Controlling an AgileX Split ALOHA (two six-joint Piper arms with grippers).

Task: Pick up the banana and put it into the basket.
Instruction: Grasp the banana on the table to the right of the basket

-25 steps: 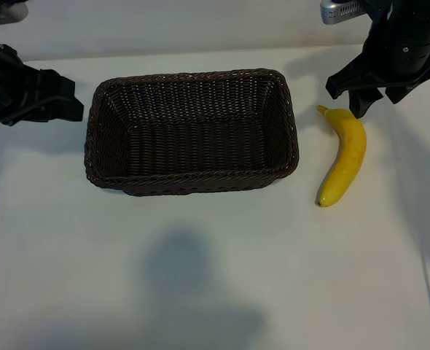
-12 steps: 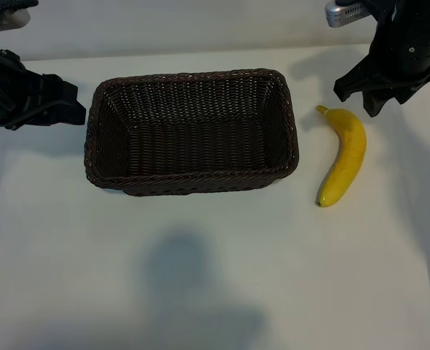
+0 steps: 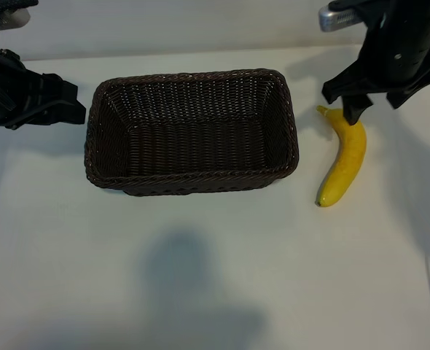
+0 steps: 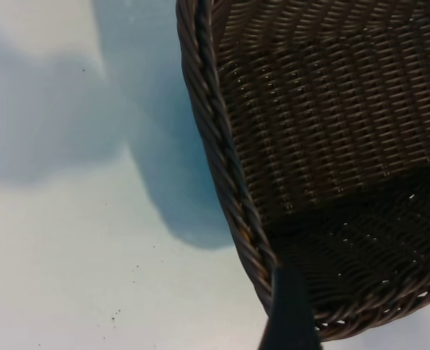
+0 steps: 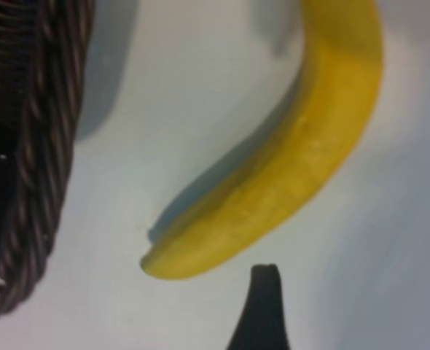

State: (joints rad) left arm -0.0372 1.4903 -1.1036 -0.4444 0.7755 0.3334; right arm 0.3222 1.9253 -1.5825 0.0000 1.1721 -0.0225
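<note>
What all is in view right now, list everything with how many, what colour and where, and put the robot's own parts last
dark brown woven wicker basket: one, dark brown, at the back of the table, left of centre, empty.
curved bright yellow banana: one, yellow, lying on the table just right of the basket, apart from it.
white table: one, white, under everything.
left gripper: one, black, hanging beside the basket's left end, fingers open, holding nothing.
right gripper: one, black, pointing down over the banana's stem end, fingers open, nothing gripped.

Table (image 3: 200,277) bears basket (image 3: 193,179), banana (image 3: 342,164).
</note>
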